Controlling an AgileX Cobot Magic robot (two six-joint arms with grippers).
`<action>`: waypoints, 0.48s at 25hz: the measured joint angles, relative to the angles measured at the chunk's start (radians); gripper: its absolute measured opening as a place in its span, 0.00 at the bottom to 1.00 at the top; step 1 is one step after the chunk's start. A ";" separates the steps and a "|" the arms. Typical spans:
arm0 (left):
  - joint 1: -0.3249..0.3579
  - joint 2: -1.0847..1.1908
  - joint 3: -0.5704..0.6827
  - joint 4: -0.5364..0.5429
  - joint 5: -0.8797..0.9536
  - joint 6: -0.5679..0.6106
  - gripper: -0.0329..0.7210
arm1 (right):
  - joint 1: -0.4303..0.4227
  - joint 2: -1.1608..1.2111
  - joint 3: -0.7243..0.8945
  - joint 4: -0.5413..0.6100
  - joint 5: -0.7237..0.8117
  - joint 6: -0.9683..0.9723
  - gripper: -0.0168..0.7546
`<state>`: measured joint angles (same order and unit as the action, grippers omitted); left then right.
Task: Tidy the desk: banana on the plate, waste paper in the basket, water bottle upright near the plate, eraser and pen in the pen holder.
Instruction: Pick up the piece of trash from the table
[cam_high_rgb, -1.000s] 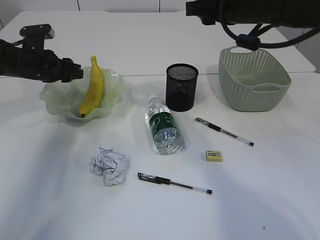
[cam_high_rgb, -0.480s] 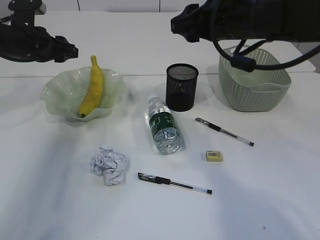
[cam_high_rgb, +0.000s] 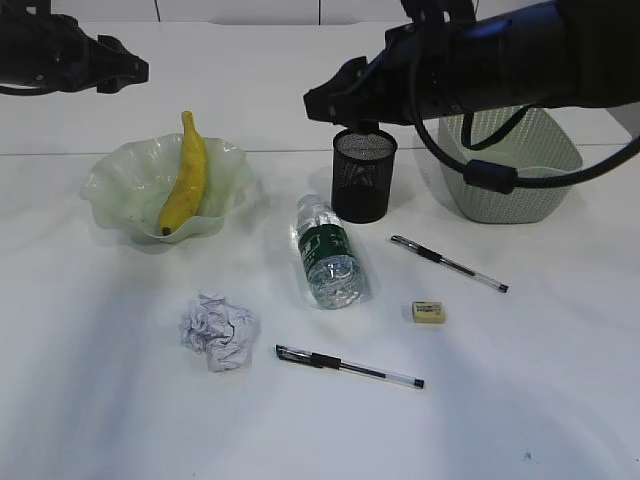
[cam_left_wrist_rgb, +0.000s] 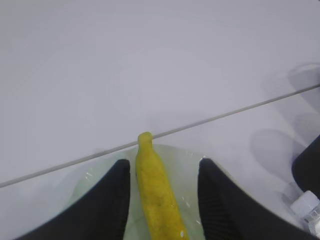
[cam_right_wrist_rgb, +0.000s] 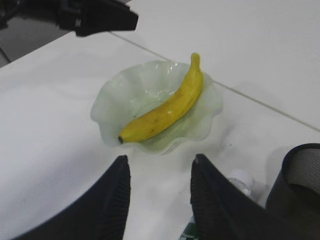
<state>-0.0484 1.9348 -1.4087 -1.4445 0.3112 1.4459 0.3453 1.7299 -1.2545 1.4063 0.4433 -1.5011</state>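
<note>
1. The yellow curved banana (cam_high_rgb: 185, 180) is seen lying in the pale green wavy-rimmed glass plate (cam_high_rgb: 108, 190) at the left of the white desk (cam_high_rgb: 100, 400), stem end pointing toward the far edge.
2. The left gripper (cam_left_wrist_rgb: 164, 200) is held above the plate with its black jaws parted and nothing between them; in its wrist view the banana shows in the gap, below and untouched.
3. The right gripper (cam_right_wrist_rgb: 157, 200) is held in the air over the middle of the desk, jaws likewise spread and empty — its arm crosses the exterior view from the right, above the black mesh pen holder (cam_high_rgb: 364, 175).
4. The clear plastic water bottle with a green label (cam_high_rgb: 326, 252) lies on its side just in front of the pen holder, cap toward the far edge.
5. The crumpled white paper ball (cam_high_rgb: 217, 331) rests in front of the plate, well apart from it.
6. One black-capped clear pen (cam_high_rgb: 348, 367) lies near the front, just right of the paper; a second black-capped pen (cam_high_rgb: 449, 264) lies slanted to the right of the bottle.
7. The small cream rectangular eraser (cam_high_rgb: 428, 311) sits between the two pens' right ends.
8. The grey-green woven plastic basket (cam_high_rgb: 520, 185) stands at the far right, partly hidden by the arm.
9. Bare white surface is left along the front edge and the left side — a seam line crosses the desk behind the plate.
</note>
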 joint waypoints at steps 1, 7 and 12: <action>0.000 -0.007 0.000 0.000 0.002 0.000 0.46 | 0.000 0.000 0.000 -0.047 0.021 0.030 0.42; 0.000 -0.054 0.000 0.011 0.017 -0.004 0.46 | 0.000 0.000 0.000 -0.261 0.133 0.182 0.42; 0.000 -0.099 0.000 0.053 0.042 -0.024 0.46 | 0.000 0.000 0.000 -0.335 0.203 0.234 0.42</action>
<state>-0.0484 1.8353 -1.4087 -1.3919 0.3535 1.4218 0.3453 1.7299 -1.2545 1.0712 0.6467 -1.2672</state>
